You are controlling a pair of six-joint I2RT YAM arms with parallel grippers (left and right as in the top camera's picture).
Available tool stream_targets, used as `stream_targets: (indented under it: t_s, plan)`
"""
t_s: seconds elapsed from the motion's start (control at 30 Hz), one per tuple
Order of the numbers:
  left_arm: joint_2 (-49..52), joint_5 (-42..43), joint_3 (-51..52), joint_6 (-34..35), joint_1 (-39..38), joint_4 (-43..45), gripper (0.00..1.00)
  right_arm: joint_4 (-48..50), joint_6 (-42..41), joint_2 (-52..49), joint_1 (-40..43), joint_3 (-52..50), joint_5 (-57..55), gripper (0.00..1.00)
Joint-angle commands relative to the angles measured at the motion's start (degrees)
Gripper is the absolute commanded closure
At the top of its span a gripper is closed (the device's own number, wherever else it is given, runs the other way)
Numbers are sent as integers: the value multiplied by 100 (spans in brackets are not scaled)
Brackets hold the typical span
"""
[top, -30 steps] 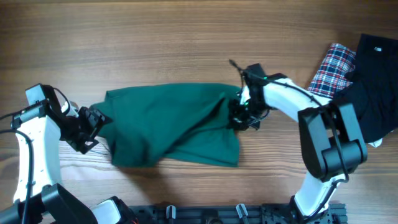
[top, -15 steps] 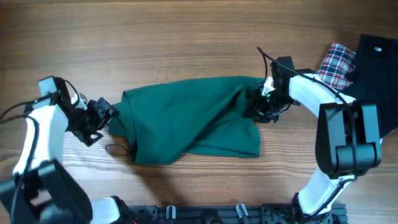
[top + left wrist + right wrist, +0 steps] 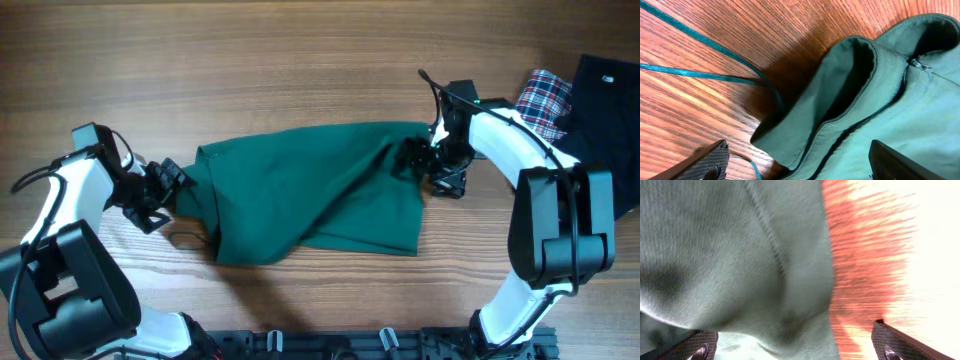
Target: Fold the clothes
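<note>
Clothes [image 3: 300, 190], 1 big teal-green garment, are lying crumpled mid-table [image 3: 300, 60], w/ a thin teal cord [image 3: 700, 75] trailing off the L edge. L gripper [image 3: 170, 198] is sitting at that L edge, jaws spread wide, fabric btwn them, not pinched. R gripper [image 3: 422, 168] is sitting at the R edge, jaws spread wide over fabric. Far R: plaid cloth [image 3: 540, 105] is lying next to black garment [image 3: 605, 120].

White arms [image 3: 72, 192], black joints (thin cables)
</note>
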State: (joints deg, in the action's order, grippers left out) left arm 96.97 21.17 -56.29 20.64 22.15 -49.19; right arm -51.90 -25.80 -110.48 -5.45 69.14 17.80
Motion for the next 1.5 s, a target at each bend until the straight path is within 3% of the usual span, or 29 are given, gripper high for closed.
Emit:
stream_targets:
  t_s: [0.0,0.23,0.5,0.53,0.57,0.6,0.9,1.0,1.17,1.47]
  plan:
    - [133,236,-50,240,-173,-4,11,-55,109,-122,35,111,-323,0]
    - [868,835,-13,570,-894,170,9,-138,184,-96,35,111,-323,0]
    - [914,1095,-13,881,-1333,608,4,-151,181,-94,33,114,-321,0]
    - [914,1093,-13,881,-1366,691,9,-151,181,-94,33,114,-321,0]
    - [914,1084,-13,881,-1390,793,37,-153,184,-94,35,114,-321,0]
    - [914,1040,-13,881,-1390,822,96,-170,184,-94,35,114,-323,0]
    - [901,203,-57,835,-1362,789,96,-310,179,-94,138,114,-761,0]
    - [822,-251,-260,831,-1145,433,96,-649,170,-94,291,114,-1412,0]
    - [470,-896,-940,623,-798,-352,96,-708,166,-94,566,114,-1392,0]
    - [-116,-927,-1729,463,-1132,-1215,96,-704,173,-94,575,114,-1327,0]
